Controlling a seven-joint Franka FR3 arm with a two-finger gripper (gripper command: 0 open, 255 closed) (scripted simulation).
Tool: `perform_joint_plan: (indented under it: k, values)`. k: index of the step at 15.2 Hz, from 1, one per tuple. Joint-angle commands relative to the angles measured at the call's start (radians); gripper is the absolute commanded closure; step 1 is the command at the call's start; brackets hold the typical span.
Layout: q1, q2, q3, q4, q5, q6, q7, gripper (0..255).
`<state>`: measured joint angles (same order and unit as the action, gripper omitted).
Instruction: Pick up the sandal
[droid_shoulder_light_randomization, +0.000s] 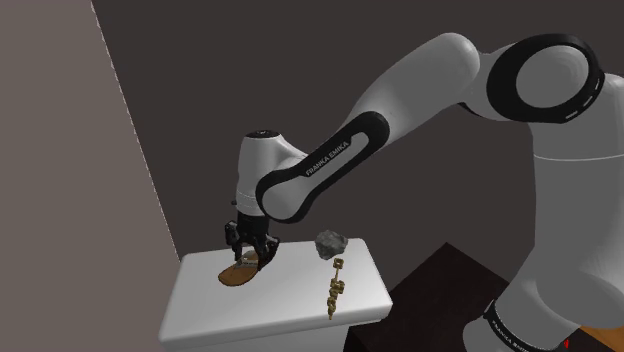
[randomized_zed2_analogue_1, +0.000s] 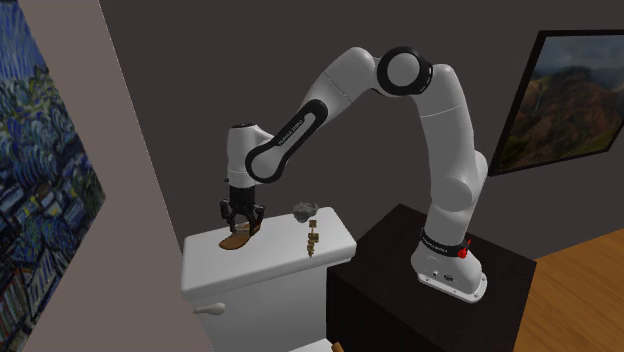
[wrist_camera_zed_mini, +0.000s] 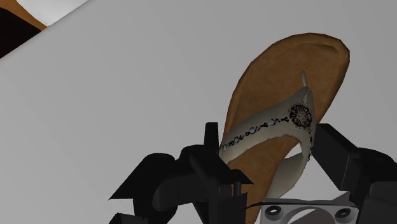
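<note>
White lid bears one sandal, one stone.

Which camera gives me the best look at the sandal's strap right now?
The wrist view: the sandal is close up, its brown sole and pale beaded strap with a round ornament plain. The shoulder and second exterior views show it as a small brown shape on a white lid, strap unreadable.
</note>
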<state>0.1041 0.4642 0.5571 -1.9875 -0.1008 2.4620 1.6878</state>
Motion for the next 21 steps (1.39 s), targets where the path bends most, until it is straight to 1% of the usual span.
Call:
perform_joint_plan:
  k: [1, 9, 21]
  values:
    - [0.000, 0.002, -0.001, -0.001, -0.001, 0.003, -0.001, 255]
    - [0.001, 0.002, -0.001, -0.001, -0.001, 0.003, 0.000, 255]
    - [-0.037, -0.105, 0.044, 0.030, 0.064, -0.125, -0.025, 255]
